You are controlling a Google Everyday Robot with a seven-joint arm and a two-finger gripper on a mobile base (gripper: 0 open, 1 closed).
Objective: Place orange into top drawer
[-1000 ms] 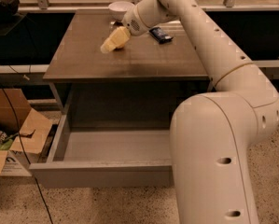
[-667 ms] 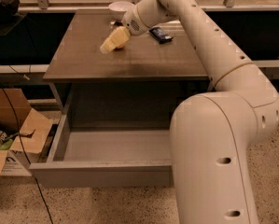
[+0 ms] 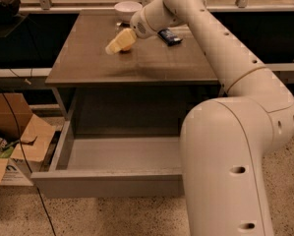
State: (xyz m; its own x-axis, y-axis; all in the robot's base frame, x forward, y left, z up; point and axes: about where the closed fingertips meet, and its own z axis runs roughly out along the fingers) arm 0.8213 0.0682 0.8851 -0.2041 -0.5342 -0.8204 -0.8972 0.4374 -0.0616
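Orange (image 3: 129,43): only a small orange-tinted patch shows, at the upper centre of the frame, tight against the gripper's pale yellow end and low over the tabletop. Its outline cannot be made out, nor whether it rests on the wood.
Gripper (image 3: 118,43): pale yellow wedge, tilted down toward the left, over the back half of the tabletop. Whether it is spread or pinching the orange cannot be told.
Arm (image 3: 220,48): cream, reaching from the lower right of the frame up and leftward to the gripper.
Robot body (image 3: 230,176): large rounded cream shell filling the lower right, covering the right end of the drawer.
Tabletop (image 3: 151,65): brown, flat, in the upper middle of the frame, directly above the drawer.
White bowl (image 3: 127,9): at the back edge of the tabletop, just above the gripper in the frame.
Dark snack packet (image 3: 169,36): lying flat on the tabletop, to the right of the gripper, partly behind the arm.
Top drawer (image 3: 107,183): pulled out toward the bottom of the frame, well below the orange, with its plain grey front panel lowest and its grey floor showing.
Cardboard box (image 3: 18,136): open flaps, on the floor at the left edge, beside the drawer.
Black cable (image 3: 10,117): hanging down the left side, across the box.
Floor (image 3: 112,215): pale, speckled, along the bottom.
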